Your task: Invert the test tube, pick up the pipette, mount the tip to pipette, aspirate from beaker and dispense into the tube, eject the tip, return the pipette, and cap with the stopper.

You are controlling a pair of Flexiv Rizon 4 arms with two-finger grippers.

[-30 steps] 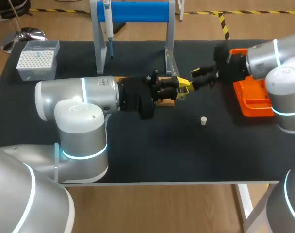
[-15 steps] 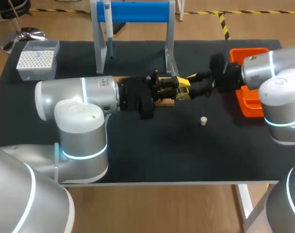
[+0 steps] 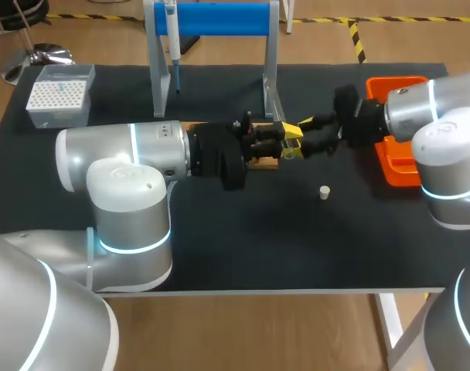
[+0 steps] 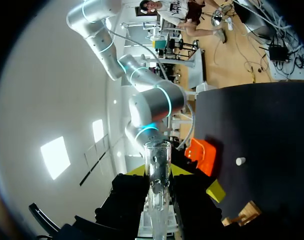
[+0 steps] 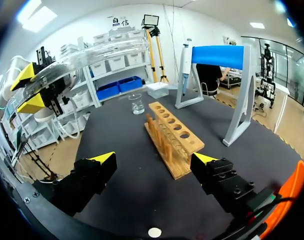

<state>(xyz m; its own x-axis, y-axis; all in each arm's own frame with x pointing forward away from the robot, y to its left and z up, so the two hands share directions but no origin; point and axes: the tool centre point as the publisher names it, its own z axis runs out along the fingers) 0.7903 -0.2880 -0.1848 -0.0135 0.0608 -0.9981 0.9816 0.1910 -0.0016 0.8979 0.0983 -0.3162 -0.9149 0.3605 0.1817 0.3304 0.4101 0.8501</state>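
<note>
My left gripper (image 3: 291, 141) is over the middle of the table, shut on a clear test tube (image 4: 157, 156) that sticks out past its fingers. From my right gripper, the tube (image 5: 77, 59) lies nearly level, off to one side and above. My right gripper (image 3: 316, 137) stands open just right of the left one, with nothing between its fingers (image 5: 100, 161). The wooden rack (image 5: 174, 136) is ahead of it, with the beaker (image 5: 136, 103) beyond. The pipette (image 3: 171, 37) hangs on the blue stand. The white stopper (image 3: 325, 192) lies on the mat.
A tip box (image 3: 59, 94) sits at the back left. An orange tray (image 3: 396, 158) lies at the right, partly under my right arm. The blue stand (image 3: 219, 22) rises at the back middle. The rack (image 3: 264, 160) is mostly hidden under my left wrist.
My right arm has barely moved, its open gripper still close to the left gripper's tips. The left arm and tube have stayed still.
</note>
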